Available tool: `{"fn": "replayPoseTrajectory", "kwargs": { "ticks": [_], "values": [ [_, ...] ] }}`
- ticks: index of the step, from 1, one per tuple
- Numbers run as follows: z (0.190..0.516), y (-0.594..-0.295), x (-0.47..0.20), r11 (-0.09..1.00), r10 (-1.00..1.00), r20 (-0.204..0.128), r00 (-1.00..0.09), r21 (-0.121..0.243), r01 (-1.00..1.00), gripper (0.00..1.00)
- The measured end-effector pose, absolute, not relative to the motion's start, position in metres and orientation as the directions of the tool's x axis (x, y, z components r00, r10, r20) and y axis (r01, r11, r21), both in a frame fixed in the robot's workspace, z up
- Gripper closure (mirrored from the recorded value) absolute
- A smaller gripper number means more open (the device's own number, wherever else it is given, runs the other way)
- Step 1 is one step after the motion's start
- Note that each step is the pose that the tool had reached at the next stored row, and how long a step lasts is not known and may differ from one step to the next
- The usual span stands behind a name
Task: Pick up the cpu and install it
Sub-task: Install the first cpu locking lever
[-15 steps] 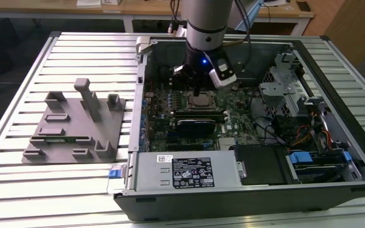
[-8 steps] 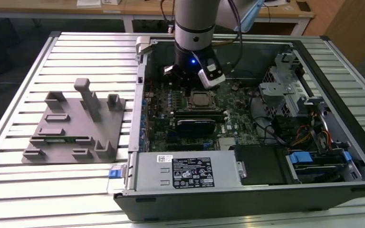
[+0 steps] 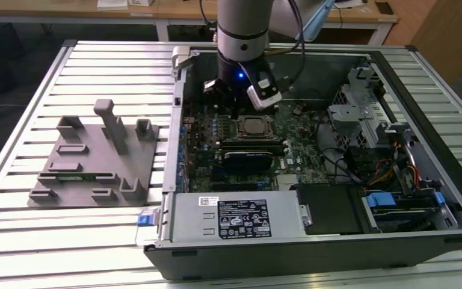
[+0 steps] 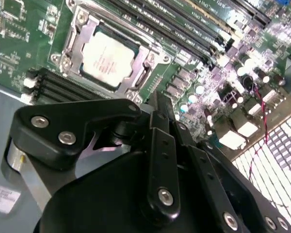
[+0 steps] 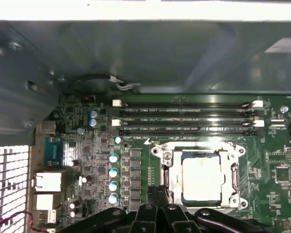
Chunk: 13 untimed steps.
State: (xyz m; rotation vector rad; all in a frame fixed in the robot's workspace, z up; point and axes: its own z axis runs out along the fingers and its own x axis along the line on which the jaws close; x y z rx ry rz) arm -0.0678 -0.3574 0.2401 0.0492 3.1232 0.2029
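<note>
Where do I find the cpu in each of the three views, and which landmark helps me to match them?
Exterior view: cpu in the middle of the board, inside the case.
Second wrist view: cpu beside the memory slots.
First wrist view: cpu next to the memory slots.
Shared landmark: the metal frame around the cpu.

one cpu (image 5: 202,180) (silvery top); one computer case (image 3: 295,257)

Grey fixture (image 3: 94,152) lies beside open computer case (image 3: 311,257)
</note>
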Motion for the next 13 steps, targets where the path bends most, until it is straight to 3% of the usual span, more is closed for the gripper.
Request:
{"fn": "replayPoseTrajectory", "kwargs": {
  "ticks": [5, 9, 13],
  "values": [
    [0.2469, -0.3576, -0.0678, 0.988, 0.032, -0.009, -0.999, 0.152, 0.031, 0.89],
    [0.247, -0.3595, -0.0695, 0.975, 0.033, -0.006, -0.999, 0.219, 0.031, 0.89],
    [0.247, -0.3615, -0.0768, 0.968, 0.033, -0.005, -0.999, 0.248, 0.031, 0.89]
  ]
}}
